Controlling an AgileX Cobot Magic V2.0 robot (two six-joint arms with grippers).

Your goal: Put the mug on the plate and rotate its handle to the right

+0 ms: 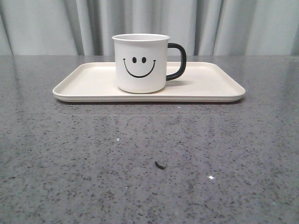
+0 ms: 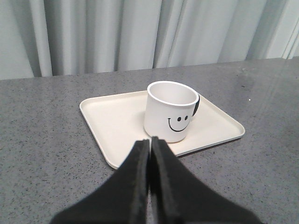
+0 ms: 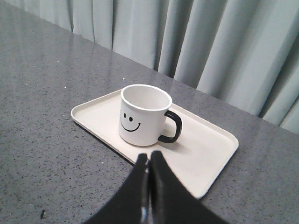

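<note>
The white mug (image 1: 140,63) with a black smiley face stands upright on the cream plate (image 1: 86,88), near its middle. Its black handle (image 1: 177,61) points to the right in the front view. Neither arm shows in the front view. In the left wrist view the mug (image 2: 170,112) sits on the plate (image 2: 112,116) beyond my left gripper (image 2: 150,140), which is shut on nothing and held back from the mug. My right gripper (image 3: 149,156) is also shut and empty, short of the mug (image 3: 142,115) and its handle (image 3: 172,127) on the plate (image 3: 205,154).
The grey speckled tabletop (image 1: 149,158) surrounds the plate. A small dark fleck (image 1: 160,164) lies on it near the front. A pale pleated curtain (image 1: 149,23) hangs behind the table's far edge.
</note>
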